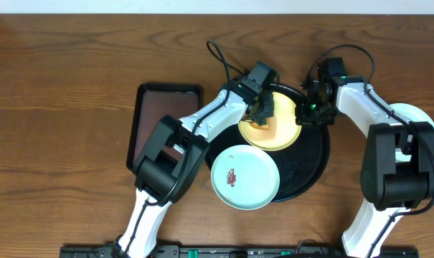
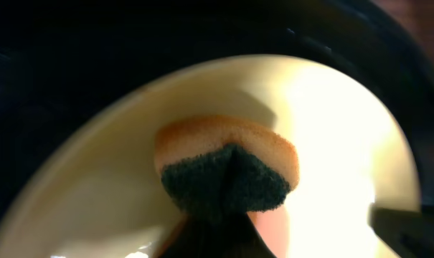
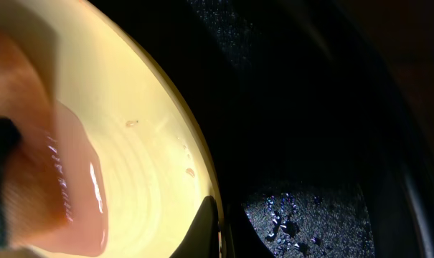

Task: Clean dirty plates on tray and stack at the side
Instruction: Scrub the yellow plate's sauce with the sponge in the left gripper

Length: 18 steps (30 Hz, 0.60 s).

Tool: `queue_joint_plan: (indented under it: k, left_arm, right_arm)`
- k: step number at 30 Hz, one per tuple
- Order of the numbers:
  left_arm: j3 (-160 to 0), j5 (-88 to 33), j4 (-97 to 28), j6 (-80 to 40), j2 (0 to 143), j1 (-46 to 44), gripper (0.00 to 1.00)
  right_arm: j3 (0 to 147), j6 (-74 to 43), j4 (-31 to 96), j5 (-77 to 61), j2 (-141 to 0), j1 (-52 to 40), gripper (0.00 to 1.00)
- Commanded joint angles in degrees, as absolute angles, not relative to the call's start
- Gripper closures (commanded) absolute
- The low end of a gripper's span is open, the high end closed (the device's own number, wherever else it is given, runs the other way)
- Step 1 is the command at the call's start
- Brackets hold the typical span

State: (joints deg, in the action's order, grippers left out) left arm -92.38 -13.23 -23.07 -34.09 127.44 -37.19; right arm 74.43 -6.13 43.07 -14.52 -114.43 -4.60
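**Sponge on the yellow plate, both tools closed**

Closest to your left wrist camera is the sponge (image 2: pixel 227 168), orange with a dark scouring face. The left tool (image 1: pixel 262 109) pinches it tight and presses it onto the yellow plate (image 1: pixel 282 132).

The wooden bench (image 1: pixel 73 86) carries the round black tray (image 1: pixel 310 165), with a brown rectangular tray (image 1: pixel 159 115) to its left. The yellow plate lies in the black tray's far half. The mint plate (image 1: pixel 256 185) lies near left and overhangs the rim, with a reddish smear (image 1: pixel 232 175) at its centre. A third pale plate (image 1: pixel 421 118) rests on the bench right of the tray, partly under your right arm. A pinkish wet film (image 3: pixel 80 201) glistens beside the sponge, and droplets (image 3: pixel 281 222) dot the tray floor.

Both arms bend inward over the tray. The right tool (image 1: pixel 310 107) is closed, its tip at the yellow plate's right rim. You can't tell whether it pinches that rim.
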Motion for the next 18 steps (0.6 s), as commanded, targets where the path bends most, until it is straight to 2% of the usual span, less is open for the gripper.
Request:
queue_joint_plan:
  k: [1, 6, 9, 12, 18]
  left_arm:
    - [-92.12, -21.08, -22.28, -38.48, 129.78, -38.85, 0.93]
    - [-92.12, -21.15, -22.68, -38.48, 129.99, -39.57, 0.92]
    - [-92.12, -18.02, -28.53, -40.88, 129.99, -38.87, 0.92]
    - [-92.12, -11.84, -36.58, -41.01, 129.99, -37.52, 0.93]
    - [-93.1, 5.15, -43.46, -34.17, 129.97, -34.2, 0.93]
  right_arm:
    - [74.0, -6.52, 43.33, -11.94, -116.14, -4.6, 0.99]
    - [74.0, -6.52, 43.48, -11.84, -116.14, -4.6, 0.99]
    - [74.0, -6.52, 43.53, -11.84, -116.14, -4.6, 0.99]
    - [74.0, -6.52, 43.57, -11.84, -116.14, -4.6, 0.99]
    - [74.0, -6.52, 43.57, -11.84, -116.14, -4.6, 0.99]
